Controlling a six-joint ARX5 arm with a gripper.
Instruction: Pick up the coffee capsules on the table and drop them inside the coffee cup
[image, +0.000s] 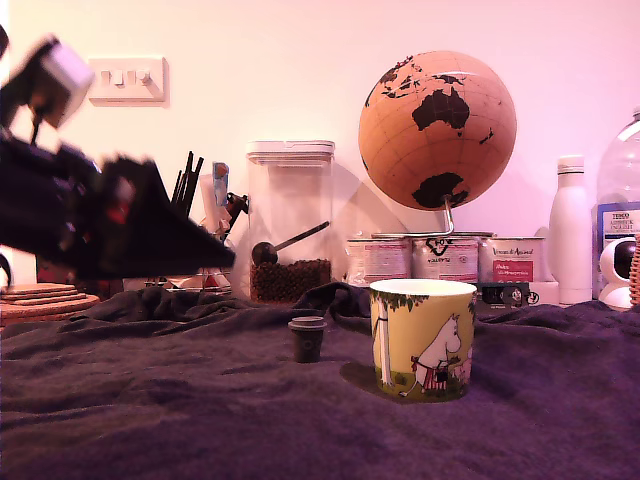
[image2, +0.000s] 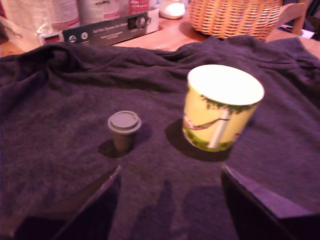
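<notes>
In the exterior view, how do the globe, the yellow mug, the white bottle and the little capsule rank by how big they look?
1. Globe, clearly largest.
2. Yellow mug and white bottle: look roughly alike; the mug sits nearer the camera, so I won't rank them.
3. Capsule, smallest by far.

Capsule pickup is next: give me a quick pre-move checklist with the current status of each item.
1. Gripper open and empty: ok, both fingers spread wide with nothing between them.
2. Coffee capsule upright and graspable: ok, it stands on its narrow end, flat rimmed top up.
3. Capsule clear of the coffee cup: ok, a gap of bare cloth separates them in both views.
4. Cup upright with its mouth open: ok.
5. Cup already holding capsules: cannot tell, the inside is washed out.
6. Gripper lined up with the capsule: not ok, the capsule sits off towards one finger, not centred.
</notes>
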